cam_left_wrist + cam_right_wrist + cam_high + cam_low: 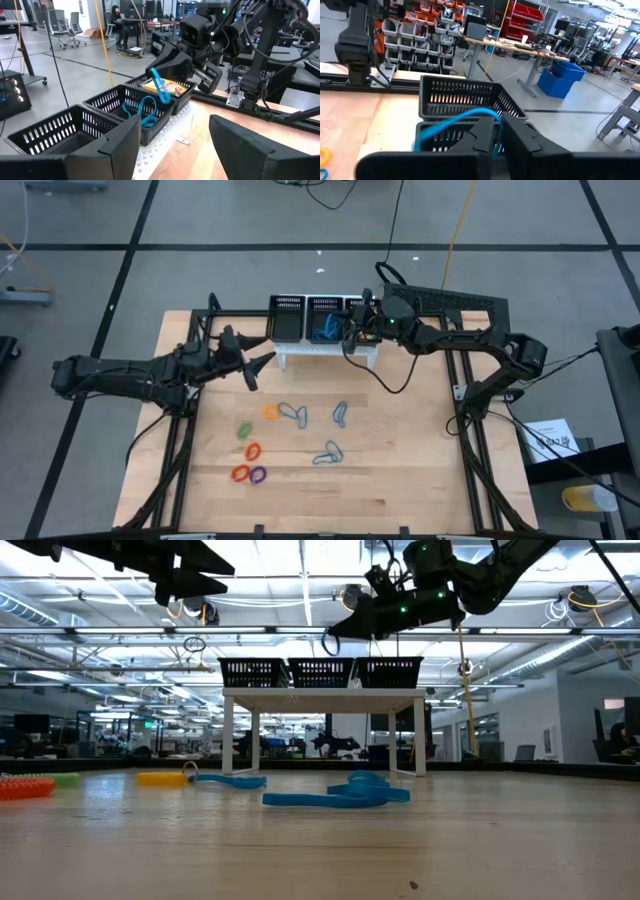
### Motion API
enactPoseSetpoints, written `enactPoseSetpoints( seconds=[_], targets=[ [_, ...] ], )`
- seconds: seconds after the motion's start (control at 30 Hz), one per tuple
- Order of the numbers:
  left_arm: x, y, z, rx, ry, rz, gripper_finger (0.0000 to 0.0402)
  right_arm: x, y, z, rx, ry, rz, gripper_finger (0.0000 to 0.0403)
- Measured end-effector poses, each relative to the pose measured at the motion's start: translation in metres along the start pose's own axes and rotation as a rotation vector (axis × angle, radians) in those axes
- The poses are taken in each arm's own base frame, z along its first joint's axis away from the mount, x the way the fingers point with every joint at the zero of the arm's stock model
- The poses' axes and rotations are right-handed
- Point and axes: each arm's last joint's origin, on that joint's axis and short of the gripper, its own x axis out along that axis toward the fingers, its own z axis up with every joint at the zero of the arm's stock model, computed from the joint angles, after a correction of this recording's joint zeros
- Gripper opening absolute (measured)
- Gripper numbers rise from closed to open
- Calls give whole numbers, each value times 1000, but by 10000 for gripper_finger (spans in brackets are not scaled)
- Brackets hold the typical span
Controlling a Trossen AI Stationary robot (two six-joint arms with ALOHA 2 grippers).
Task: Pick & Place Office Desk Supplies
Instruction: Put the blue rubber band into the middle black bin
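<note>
Two claws up at the back of the table [400, 470], both by the black mesh organiser [288, 305]

Right claw [358, 323] above the organiser's right end, pinched narrow on one blue loop [160, 89]. Hangs that loop down from the fingertips, long axis close to upright, lower end just above the rim. From the left wrist view, sits about over the wall between the middle compartment, which already holds other blue loops [145, 114], and the end compartment with a crayon box [172, 88]. Cannot tell which side of that wall it is truly on.

Likely step in hand: dropping the loop in with its kind. Calls, then, for a small shift toward the middle compartment before letting go. Otherwise risks landing it on the crayon box or draping it over the wall.

Left claw [258, 358] spread wide, holding nothing, hovering off the organiser's left end above the table.

More loops flat on the table, well apart from both claws:
- blue ones in three spots [292, 414]
- an orange loop [270, 411]
- a green loop [244, 429]
- two red loops [240, 473]
- a purple loop [258, 475]

Coloured cluster nearer the left claw than the right, so probably work for that arm
</note>
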Motion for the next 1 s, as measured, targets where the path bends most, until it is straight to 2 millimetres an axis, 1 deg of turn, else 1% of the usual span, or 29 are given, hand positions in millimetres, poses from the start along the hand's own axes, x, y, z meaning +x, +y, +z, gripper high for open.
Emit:
enactPoseSetpoints(
  seconds=[0.2, 0.33, 0.47, 0.6, 0.7, 0.83, 1.0],
  targets=[
    [0, 0, 0, -21, -1, 0, 243, 0, 0, 0, -10, -1, 0, 100],
    [0, 0, 0, -25, -2, 0, 243, 0, 0, 0, 76, 0, 1, 148],
    [0, 0, 0, -27, -2, 0, 243, 0, 1, -1, 132, 14, 5, 178],
    [0, 0, 1, -29, -6, -1, 243, 1, 1, -1, 162, 57, 13, 189],
    [0, 0, 3, -37, -26, -3, 243, 5, -2, 5, 170, 130, 25, 188],
    [0, 0, 3, -34, -31, -3, 243, 8, -6, 18, 167, 164, 30, 186],
    [0, 0, 3, -36, -31, -3, 243, 8, -10, 20, 172, 220, 21, 185]
  ],
)
